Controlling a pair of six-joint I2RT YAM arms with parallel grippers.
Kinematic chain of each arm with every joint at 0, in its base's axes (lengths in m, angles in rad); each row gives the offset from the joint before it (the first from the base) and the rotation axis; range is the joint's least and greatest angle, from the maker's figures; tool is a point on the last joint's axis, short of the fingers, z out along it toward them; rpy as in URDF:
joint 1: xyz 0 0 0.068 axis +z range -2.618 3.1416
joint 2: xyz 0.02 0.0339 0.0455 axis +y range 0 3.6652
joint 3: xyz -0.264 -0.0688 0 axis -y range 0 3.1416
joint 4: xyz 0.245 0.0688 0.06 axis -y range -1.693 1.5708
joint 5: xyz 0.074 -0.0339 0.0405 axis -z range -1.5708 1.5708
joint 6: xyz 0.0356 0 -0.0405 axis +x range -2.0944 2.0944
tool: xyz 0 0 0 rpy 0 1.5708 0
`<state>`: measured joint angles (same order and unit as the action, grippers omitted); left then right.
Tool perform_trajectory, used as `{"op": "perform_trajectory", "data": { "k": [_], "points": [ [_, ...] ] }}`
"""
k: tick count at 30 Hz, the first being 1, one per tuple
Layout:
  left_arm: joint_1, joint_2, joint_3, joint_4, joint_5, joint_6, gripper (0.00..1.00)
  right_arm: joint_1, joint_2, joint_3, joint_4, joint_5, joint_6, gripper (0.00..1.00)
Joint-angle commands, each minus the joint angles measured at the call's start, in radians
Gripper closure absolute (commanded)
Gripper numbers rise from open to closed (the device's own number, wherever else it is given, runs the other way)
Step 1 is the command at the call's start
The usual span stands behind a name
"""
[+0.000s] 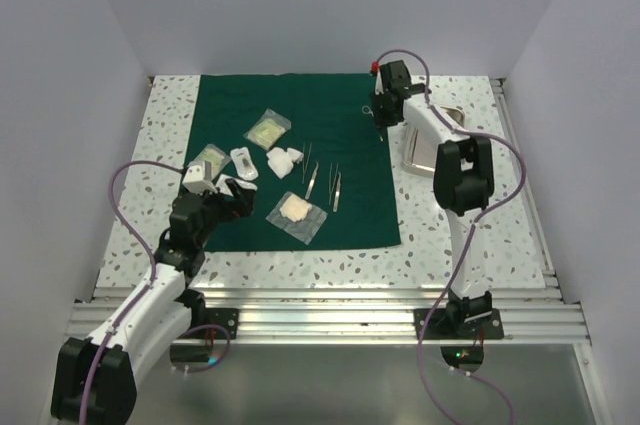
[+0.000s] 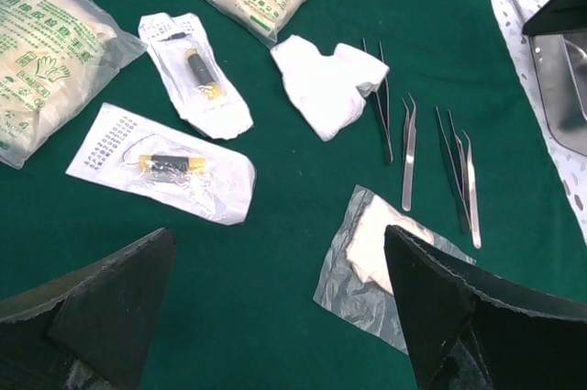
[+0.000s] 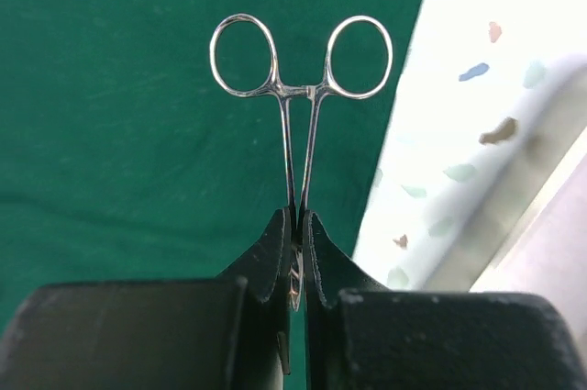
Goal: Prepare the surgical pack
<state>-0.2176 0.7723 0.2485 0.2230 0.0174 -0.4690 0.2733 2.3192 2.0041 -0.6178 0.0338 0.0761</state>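
The right gripper (image 3: 298, 225) is clamped on the middle of a ring-handled clamp (image 3: 298, 87), whose two rings point away from it. The clamp is over the far right edge of the green cloth (image 1: 300, 125); whether it touches the cloth cannot be told. The cloth lies flat on the speckled table (image 1: 470, 235). The steel tray (image 1: 412, 157) sits on bare table just beside the cloth's right edge, partly under the right arm.

The left gripper (image 2: 280, 234) stands wide, holding nothing, above the cloth's near left part. Past it lie a clear gauze pouch (image 2: 367, 261), four tweezers (image 2: 408, 151) side by side, a white wad (image 2: 326, 83) and four sealed packets (image 2: 165, 165).
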Motion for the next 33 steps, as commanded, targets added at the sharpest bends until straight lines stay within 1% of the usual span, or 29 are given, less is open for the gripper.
{"op": "perform_trajectory", "data": {
  "k": [1, 5, 11, 13, 17, 20, 29, 32, 33],
  "points": [
    [-0.005, -0.014, -0.008, 0.039, -0.013, 0.013, 0.0, -0.026, -0.158, -0.039, 0.095, -0.057, 0.059, 1.0],
    [-0.005, -0.016, -0.008, 0.039, -0.01, 0.013, 0.0, -0.054, -0.198, -0.096, 0.121, -0.046, 0.093, 1.0],
    [-0.005, -0.011, -0.009, 0.045, -0.005, 0.013, 0.0, -0.178, -0.32, -0.292, 0.233, -0.037, 0.194, 1.0],
    [-0.005, -0.01, -0.009, 0.047, -0.004, 0.013, 0.0, -0.206, -0.362, -0.364, 0.246, 0.009, 0.228, 1.0],
    [-0.005, -0.008, -0.009, 0.049, 0.0, 0.013, 0.0, -0.259, -0.397, -0.488, 0.282, 0.046, 0.26, 1.0],
    [-0.005, -0.008, -0.008, 0.049, 0.0, 0.013, 0.0, -0.266, -0.383, -0.525, 0.291, 0.072, 0.264, 1.0],
    [-0.005, -0.019, -0.011, 0.041, -0.002, 0.013, 0.0, -0.266, -0.284, -0.513, 0.285, 0.087, 0.261, 1.0],
    [-0.005, -0.019, -0.011, 0.041, -0.002, 0.013, 0.0, -0.263, -0.274, -0.512, 0.282, 0.08, 0.254, 0.9],
    [-0.005, -0.021, -0.011, 0.041, -0.002, 0.013, 0.0, -0.261, -0.279, -0.512, 0.282, 0.089, 0.251, 0.84]
  ]
}}
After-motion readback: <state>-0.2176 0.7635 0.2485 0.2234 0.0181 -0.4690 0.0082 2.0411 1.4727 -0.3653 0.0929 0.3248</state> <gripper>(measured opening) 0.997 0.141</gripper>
